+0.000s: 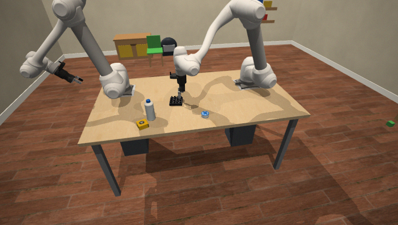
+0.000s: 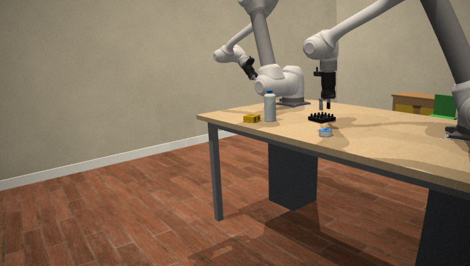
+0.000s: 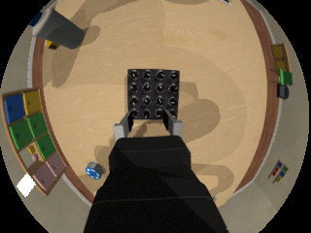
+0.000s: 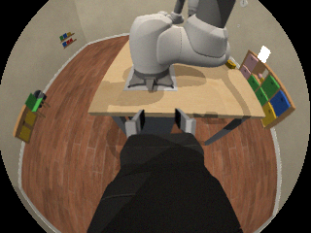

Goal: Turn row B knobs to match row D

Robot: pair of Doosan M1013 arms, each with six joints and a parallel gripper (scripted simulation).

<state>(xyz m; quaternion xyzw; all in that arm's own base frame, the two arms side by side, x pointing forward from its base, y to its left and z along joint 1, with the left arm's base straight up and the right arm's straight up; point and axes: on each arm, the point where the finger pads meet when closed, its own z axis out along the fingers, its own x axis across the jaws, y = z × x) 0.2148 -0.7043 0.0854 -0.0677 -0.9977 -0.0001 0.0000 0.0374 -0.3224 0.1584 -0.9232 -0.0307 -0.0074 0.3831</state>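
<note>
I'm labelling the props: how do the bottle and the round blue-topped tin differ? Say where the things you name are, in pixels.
The bottle (image 1: 149,111) (image 2: 270,108) (image 3: 58,30) is tall, while the tin (image 1: 204,114) (image 2: 325,132) (image 3: 94,171) is squat. The bottle is pale grey with only a blue cap; the tin's whole top is patterned blue and white. Both stand upright on the table (image 1: 251,108) (image 2: 379,144) (image 3: 214,53).

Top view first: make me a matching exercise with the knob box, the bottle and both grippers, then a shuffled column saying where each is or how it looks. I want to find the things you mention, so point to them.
1. Knob box (image 1: 175,101) (image 2: 321,119) (image 3: 154,94)
2. Bottle (image 1: 149,110) (image 2: 270,108) (image 3: 59,30)
3. Left gripper (image 1: 179,97) (image 2: 324,108) (image 3: 149,117)
4. Right gripper (image 1: 80,80) (image 2: 253,78) (image 4: 160,120)

A. open, out beyond the table's edge
B. pale, with a blue cap
C. open, over the black block of knobs
D. black, flat on the table, beneath a gripper

Pairs: 1-D, 2-B, 3-C, 4-A
</note>
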